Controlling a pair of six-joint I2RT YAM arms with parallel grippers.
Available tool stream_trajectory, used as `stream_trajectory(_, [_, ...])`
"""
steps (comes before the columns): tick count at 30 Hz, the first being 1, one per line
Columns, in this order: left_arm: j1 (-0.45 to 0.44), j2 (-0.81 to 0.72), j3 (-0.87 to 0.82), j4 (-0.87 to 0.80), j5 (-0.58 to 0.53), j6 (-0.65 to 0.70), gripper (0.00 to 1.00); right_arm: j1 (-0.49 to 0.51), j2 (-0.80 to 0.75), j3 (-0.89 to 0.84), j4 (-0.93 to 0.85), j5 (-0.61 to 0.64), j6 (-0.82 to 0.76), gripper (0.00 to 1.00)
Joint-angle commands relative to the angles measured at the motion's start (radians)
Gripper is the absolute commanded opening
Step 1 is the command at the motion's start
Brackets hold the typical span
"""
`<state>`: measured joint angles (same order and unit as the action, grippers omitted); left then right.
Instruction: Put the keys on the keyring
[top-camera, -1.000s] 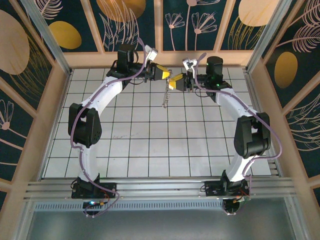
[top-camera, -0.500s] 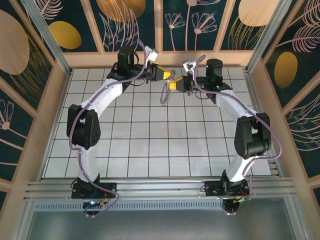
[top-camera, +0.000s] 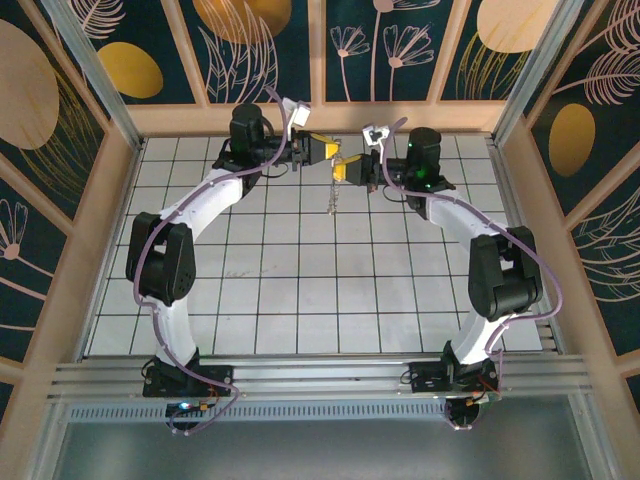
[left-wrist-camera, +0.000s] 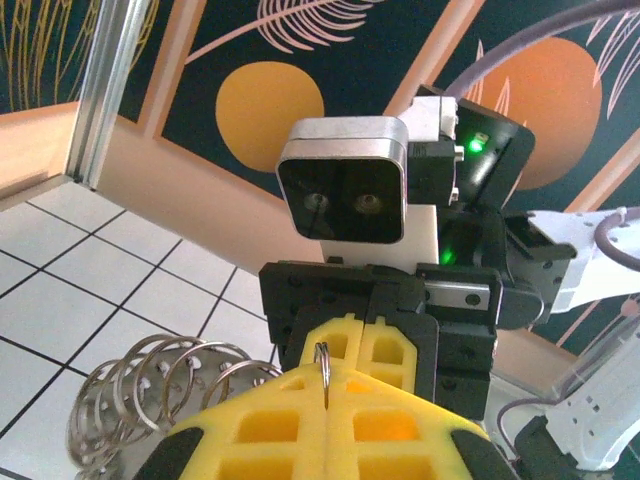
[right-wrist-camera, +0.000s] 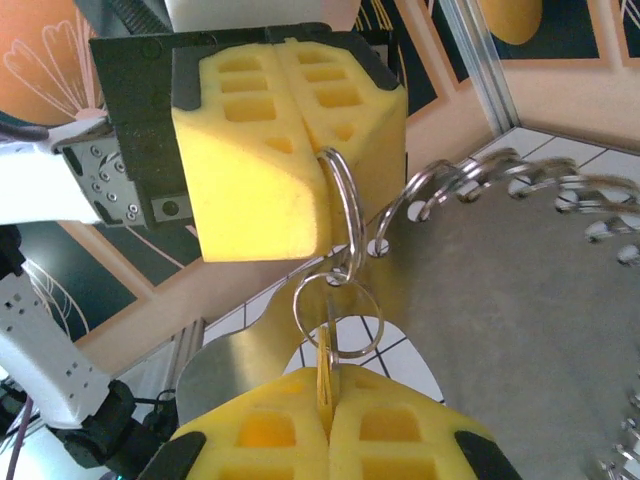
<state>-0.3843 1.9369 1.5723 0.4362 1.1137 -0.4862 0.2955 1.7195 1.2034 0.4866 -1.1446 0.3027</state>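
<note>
Closest to the right wrist camera, the right gripper (right-wrist-camera: 327, 400) has its jaws together on a thin yellowish sliver, probably the key (right-wrist-camera: 325, 362) seen edge-on. A small ring (right-wrist-camera: 297, 305) is linked just above it. Beyond that, the left gripper (right-wrist-camera: 316, 150) has its jaws clamped on the keyring (right-wrist-camera: 350, 215), both raised over the table (top-camera: 300, 300). To thread it cleanly, the left arm should probably stay steady while the right feeds along the coil without twisting.

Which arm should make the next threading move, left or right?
Probably right. The right claw is shut on a thin piece, likely the key, right below the large ring that the left claw pinches, so left looks better as anchor.
</note>
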Motion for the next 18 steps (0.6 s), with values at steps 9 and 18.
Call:
stream_trajectory(9, [0.001, -0.076, -0.049, 0.214, -0.038, -0.097, 0.00, 0.043, 0.013, 0.006, 0.083, 0.052, 0.082, 0.00])
stream_trajectory(18, [0.002, -0.090, -0.069, 0.223, -0.072, -0.109, 0.00, 0.040, -0.041, -0.046, 0.040, 0.151, 0.088, 0.26])
